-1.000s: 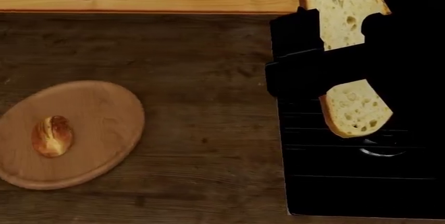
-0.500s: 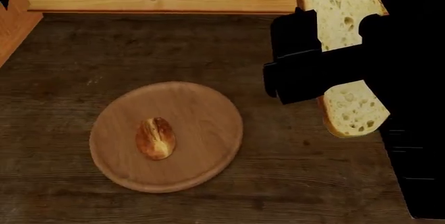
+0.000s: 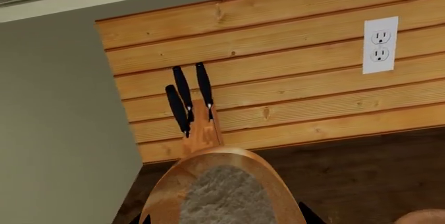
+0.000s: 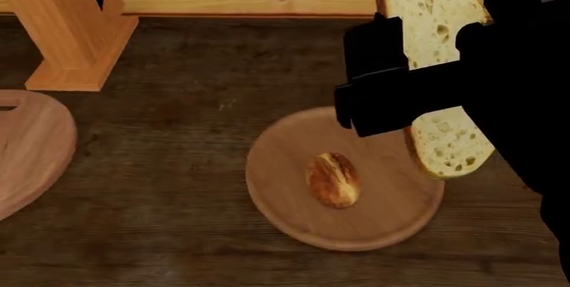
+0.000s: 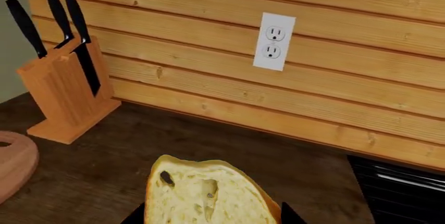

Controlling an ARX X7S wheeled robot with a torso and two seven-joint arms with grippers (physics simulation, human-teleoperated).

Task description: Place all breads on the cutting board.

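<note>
While right gripper [image 4: 429,60] hangs above far-right rim of round wooden dish [image 4: 276,200], fingers [image 4: 378,53] clamp pale holey slice [image 4: 445,147] upright, clear of dark desk [image 4: 196,67]. Glossy brown roll [image 4: 333,179] lies at dish centre. Pinkish cutting board [image 4: 27,147] lies left of dish, well apart, partly out of view. Knife block [image 4: 67,30] stands far-left of dish. Left gripper [image 3: 226,219]: tips apart, rounded brown thing between them.
</note>
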